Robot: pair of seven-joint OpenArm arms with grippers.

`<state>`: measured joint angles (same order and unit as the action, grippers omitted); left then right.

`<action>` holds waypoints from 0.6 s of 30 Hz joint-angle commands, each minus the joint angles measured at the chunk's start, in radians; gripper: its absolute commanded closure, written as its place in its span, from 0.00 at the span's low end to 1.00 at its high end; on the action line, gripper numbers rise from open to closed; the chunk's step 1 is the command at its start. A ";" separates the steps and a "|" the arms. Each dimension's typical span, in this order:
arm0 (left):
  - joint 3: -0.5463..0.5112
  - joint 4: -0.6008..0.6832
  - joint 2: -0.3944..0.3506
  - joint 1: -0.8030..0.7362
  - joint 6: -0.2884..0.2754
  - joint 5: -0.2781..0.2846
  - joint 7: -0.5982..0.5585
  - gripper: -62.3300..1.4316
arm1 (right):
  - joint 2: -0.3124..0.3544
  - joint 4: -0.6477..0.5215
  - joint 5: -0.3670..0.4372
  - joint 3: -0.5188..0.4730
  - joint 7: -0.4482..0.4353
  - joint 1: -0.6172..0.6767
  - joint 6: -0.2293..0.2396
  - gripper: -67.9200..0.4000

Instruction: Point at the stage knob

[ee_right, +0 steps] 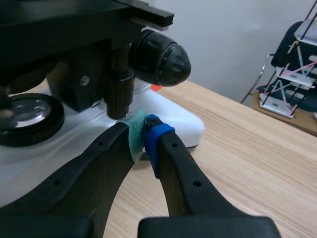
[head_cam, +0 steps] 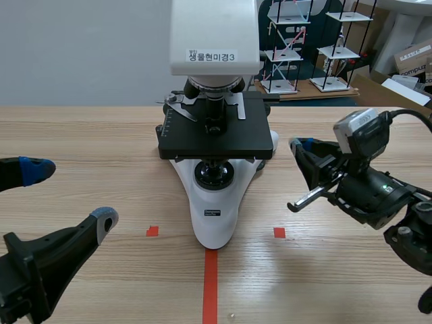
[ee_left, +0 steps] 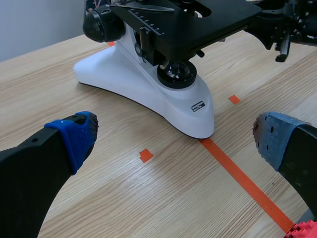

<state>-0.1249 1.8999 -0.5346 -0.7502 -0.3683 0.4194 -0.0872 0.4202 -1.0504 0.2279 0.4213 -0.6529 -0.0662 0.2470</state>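
On my left, the left gripper (head_cam: 71, 194) sits low over the table (head_cam: 101, 135) with its 2 fingers spread wide. It holds nothing and is well apart from the microscope (head_cam: 214, 209), so I judge it has no part in this step.

In the middle stands the microscope, its black stage (head_cam: 216, 138) over the white base. The stage knob (ee_right: 118, 94) is the slim ribbed black stem hanging under the stage on the side facing my right arm. The fat focus knob (ee_right: 161, 57) is just beside it.

On my right, the right gripper (ee_right: 143, 136) has its 2 pads pressed together on nothing. The joined tip is aimed up at the lower end of the stage knob but is still a few cm short of it, out to the right of the stage. The green pad does not yet touch the stem.

I read this as the pointing step itself, still on the approach. The next move is to carry the tip a few cm on toward the stem with the fingers kept together. The tip must stay off the focus knob, and I must not push hard enough to shift the microscope.
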 commanded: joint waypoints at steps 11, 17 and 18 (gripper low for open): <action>0.001 0.023 0.005 0.000 -0.001 0.006 -0.018 0.00 | -0.032 0.018 0.012 0.085 0.015 -0.059 -0.004 0.98; 0.001 0.023 0.005 0.000 -0.001 0.006 -0.018 0.00 | -0.032 0.019 0.012 0.089 0.019 -0.058 -0.011 0.98; 0.001 0.023 0.005 0.000 -0.001 0.006 -0.018 0.00 | -0.032 0.019 0.016 0.089 0.019 -0.058 -0.020 0.98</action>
<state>-0.1249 1.8999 -0.5346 -0.7502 -0.3683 0.4194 -0.0872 0.3851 -1.0248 0.2279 0.5186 -0.6258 -0.1047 0.2367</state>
